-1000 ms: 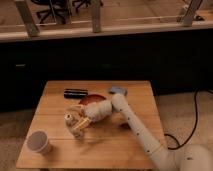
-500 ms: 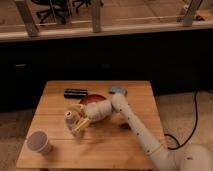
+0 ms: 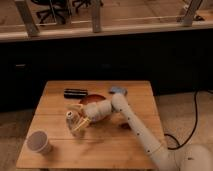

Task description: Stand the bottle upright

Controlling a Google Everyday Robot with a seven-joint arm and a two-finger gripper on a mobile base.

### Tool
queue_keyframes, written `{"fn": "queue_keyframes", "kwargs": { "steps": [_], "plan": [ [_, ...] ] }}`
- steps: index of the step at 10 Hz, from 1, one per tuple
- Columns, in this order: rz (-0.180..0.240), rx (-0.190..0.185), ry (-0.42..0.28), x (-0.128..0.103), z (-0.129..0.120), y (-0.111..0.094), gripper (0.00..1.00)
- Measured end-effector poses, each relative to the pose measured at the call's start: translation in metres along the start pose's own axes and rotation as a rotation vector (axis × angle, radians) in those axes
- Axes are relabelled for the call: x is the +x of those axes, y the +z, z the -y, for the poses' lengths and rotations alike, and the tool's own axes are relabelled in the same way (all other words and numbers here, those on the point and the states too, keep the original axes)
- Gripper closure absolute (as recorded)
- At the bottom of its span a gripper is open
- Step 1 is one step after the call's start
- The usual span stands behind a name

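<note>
Hand [image 3: 80,123] grips one bottle [image 3: 73,121] near one cup [image 3: 39,142].

No text, brand, number or sign can be read anywhere. The bottle [image 3: 73,121] on the tabletop [image 3: 125,145] bears no visible label, and no letters can be made out on it. The pincer [image 3: 80,123] is at the bottle, left of the tabletop's middle, and carries no legible marking.

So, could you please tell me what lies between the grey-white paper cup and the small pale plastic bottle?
Only bare wooden table, in the camera view; the gripper is at the bottle, away from the cup.
</note>
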Motion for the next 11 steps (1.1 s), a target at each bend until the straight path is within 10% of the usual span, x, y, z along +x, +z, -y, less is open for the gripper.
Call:
{"fn": "queue_keyframes", "kwargs": {
  "steps": [11],
  "plan": [
    [0.043,0.093,-0.037,-0.030,0.008,-0.016,0.20]
  ]
}}
